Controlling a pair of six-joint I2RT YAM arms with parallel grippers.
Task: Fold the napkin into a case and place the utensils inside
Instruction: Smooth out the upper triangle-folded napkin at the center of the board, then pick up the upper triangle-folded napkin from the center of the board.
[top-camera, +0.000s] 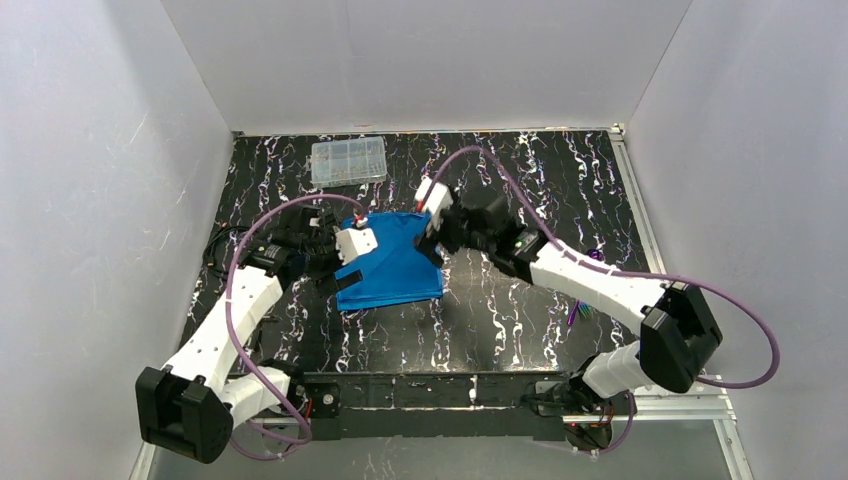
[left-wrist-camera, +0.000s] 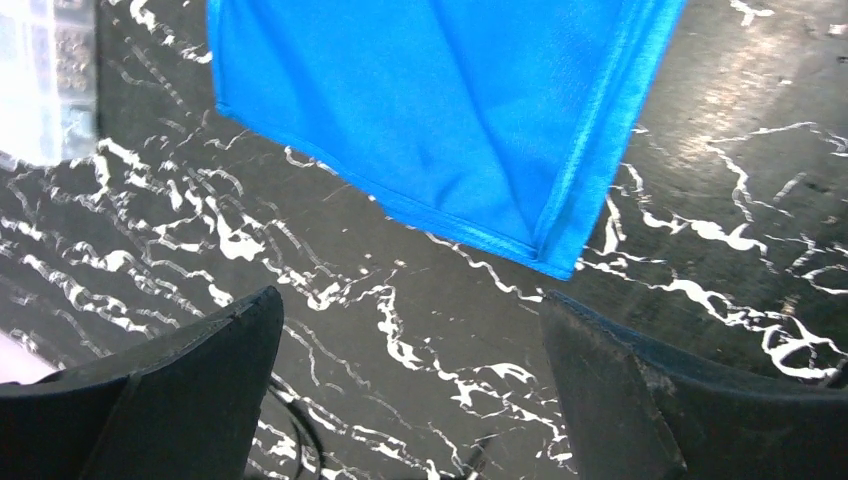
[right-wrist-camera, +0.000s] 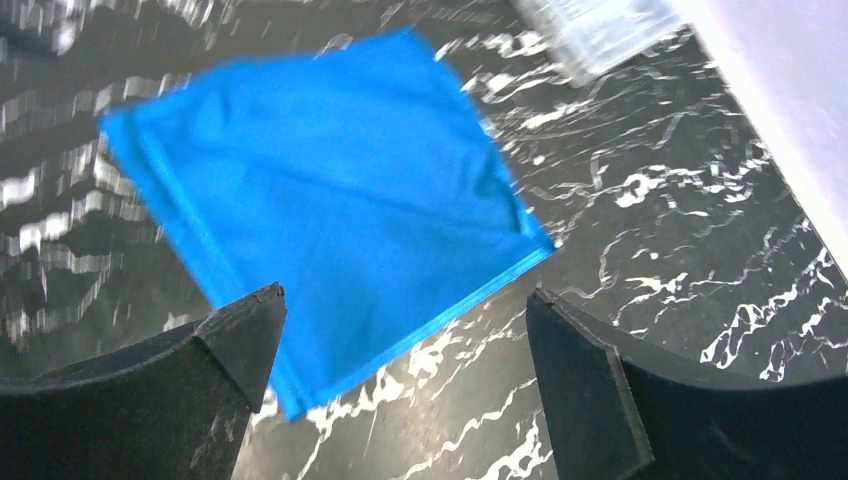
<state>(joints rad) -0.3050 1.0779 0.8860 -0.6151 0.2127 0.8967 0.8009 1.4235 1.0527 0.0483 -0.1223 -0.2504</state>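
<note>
The bright blue napkin (top-camera: 398, 262) lies folded flat on the black marbled table, a smaller rough square with doubled hems. It also shows in the left wrist view (left-wrist-camera: 430, 110) and the right wrist view (right-wrist-camera: 330, 190). My left gripper (top-camera: 342, 272) hovers at the napkin's left edge, open and empty (left-wrist-camera: 408, 305); a cloth corner lies just ahead of its jaws. My right gripper (top-camera: 433, 243) hovers over the napkin's right edge, open and empty (right-wrist-camera: 405, 295). Small purple and green utensils (top-camera: 576, 313) lie at the right, beside the right arm.
A clear plastic compartment box (top-camera: 348, 161) stands at the back, left of centre; it also shows in the left wrist view (left-wrist-camera: 45, 80) and the right wrist view (right-wrist-camera: 600, 30). White walls close in the table on three sides. Purple cables loop off both arms.
</note>
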